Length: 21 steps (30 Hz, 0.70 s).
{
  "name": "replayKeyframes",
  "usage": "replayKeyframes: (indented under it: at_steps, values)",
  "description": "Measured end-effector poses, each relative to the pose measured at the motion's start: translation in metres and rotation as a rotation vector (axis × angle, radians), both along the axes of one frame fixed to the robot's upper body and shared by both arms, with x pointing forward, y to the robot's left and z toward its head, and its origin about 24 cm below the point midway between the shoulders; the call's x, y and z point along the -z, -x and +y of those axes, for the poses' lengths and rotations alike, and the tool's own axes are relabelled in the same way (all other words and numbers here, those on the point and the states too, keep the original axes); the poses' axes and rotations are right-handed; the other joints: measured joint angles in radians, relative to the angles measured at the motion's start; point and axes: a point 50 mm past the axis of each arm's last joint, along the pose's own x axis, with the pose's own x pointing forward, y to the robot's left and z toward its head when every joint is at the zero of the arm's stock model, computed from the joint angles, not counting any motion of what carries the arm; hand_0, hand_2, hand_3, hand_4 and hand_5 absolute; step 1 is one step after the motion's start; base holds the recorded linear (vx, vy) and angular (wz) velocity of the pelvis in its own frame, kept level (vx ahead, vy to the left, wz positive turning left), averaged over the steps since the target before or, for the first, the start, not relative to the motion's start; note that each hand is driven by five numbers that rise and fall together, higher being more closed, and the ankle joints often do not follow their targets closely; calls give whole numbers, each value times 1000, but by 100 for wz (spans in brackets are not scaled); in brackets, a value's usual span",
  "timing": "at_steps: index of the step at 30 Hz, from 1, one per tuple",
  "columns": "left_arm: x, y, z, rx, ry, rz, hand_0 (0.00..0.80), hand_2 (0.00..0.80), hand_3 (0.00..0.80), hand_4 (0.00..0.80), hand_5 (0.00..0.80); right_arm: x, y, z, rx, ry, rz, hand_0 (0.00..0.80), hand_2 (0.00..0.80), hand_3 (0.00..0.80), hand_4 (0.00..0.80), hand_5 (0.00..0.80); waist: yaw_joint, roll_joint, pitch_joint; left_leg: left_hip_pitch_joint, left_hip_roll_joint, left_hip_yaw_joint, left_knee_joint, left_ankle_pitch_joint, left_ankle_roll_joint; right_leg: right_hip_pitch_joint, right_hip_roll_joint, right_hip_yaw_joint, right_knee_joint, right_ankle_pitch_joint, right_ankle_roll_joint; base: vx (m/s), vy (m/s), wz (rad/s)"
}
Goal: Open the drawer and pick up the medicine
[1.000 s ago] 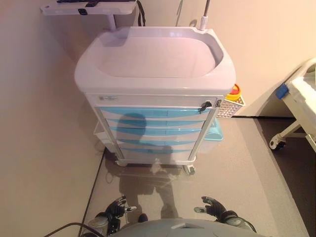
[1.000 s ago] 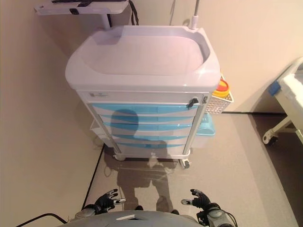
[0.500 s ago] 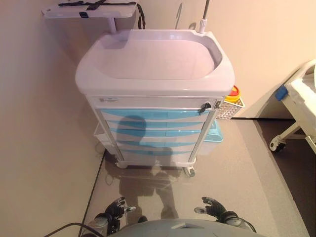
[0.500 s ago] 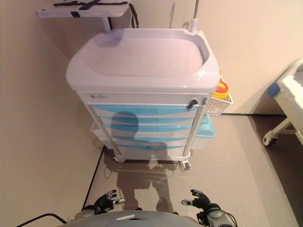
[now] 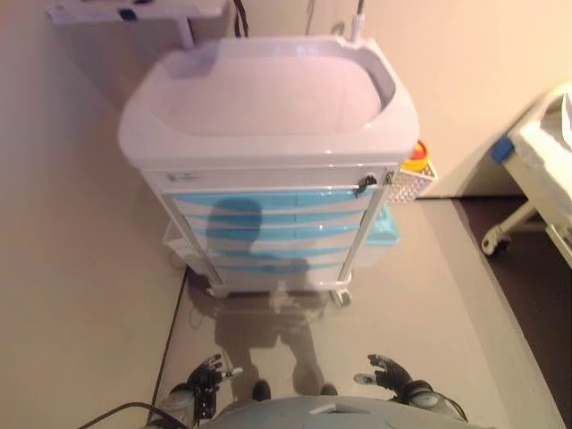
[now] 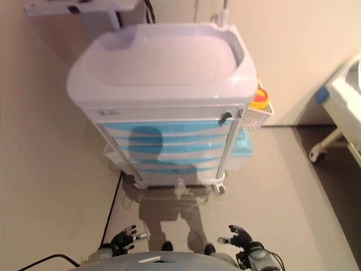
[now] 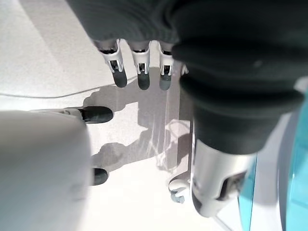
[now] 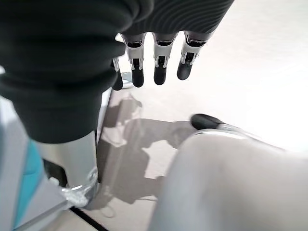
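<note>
A white medical cart (image 5: pixel 268 98) stands ahead with a recessed top tray and several blue drawers (image 5: pixel 268 219), all closed. A dark latch (image 5: pixel 365 185) sits at the right end of the top drawer row. No medicine shows in any view. My left hand (image 5: pixel 207 374) hangs low at the bottom left, far short of the cart, its fingers (image 7: pixel 138 67) relaxed and empty. My right hand (image 5: pixel 390 373) hangs at the bottom right, also empty, with its fingers (image 8: pixel 161 60) relaxed.
A white wire basket (image 5: pixel 409 181) with a red and yellow container (image 5: pixel 416 160) hangs on the cart's right side. A light-blue bin (image 5: pixel 382 234) sits low beside it. A side shelf (image 5: pixel 125 11) juts out top left. A wheeled bed frame (image 5: pixel 527 188) stands at right.
The whole picture has shifted, so the camera has moved; the cart now looks a little nearer and more to the left. Both hands stay low and empty.
</note>
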Motion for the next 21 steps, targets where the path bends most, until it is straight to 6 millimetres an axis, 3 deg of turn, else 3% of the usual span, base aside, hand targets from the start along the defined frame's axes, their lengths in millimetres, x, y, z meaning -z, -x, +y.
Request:
replayKeyframes:
  at_steps: [6, 13, 18, 21]
  values:
    - [-40, -75, -3, -104, 102, -342, 0, 0, 0, 0, 0, -18, -44, -1, 7, 17, -124, 0, 0, 0, 0, 0, -3, -15, 163, -122, -4, 52, 90, -15, 5, -159, -7, 50, 119, -9, 11, -106, 77, -26]
    - [-124, -160, -13, -153, 308, -803, 0, 0, 0, 0, 0, -37, -81, 3, 21, 4, -254, 0, 0, 0, 0, 0, -35, -72, 304, -285, -4, 104, 268, -74, 23, -316, -6, 105, 227, -14, 23, -61, 41, -21]
    - [-176, -195, -7, -166, 396, -1009, 0, 0, 0, 0, 0, -43, -89, 2, 36, -10, -292, 0, 0, 0, 0, 0, -64, -88, 348, -372, 7, 120, 382, -125, 40, -369, 3, 131, 254, -2, 32, -9, 6, -18]
    - [-205, -209, 7, -205, 423, -1109, 0, 0, 0, 0, 0, -45, -91, 4, 11, -11, -303, 0, 0, 0, 0, 0, -85, -98, 357, -405, 17, 126, 433, -154, 46, -383, 6, 138, 254, 2, 37, 7, -19, -12]
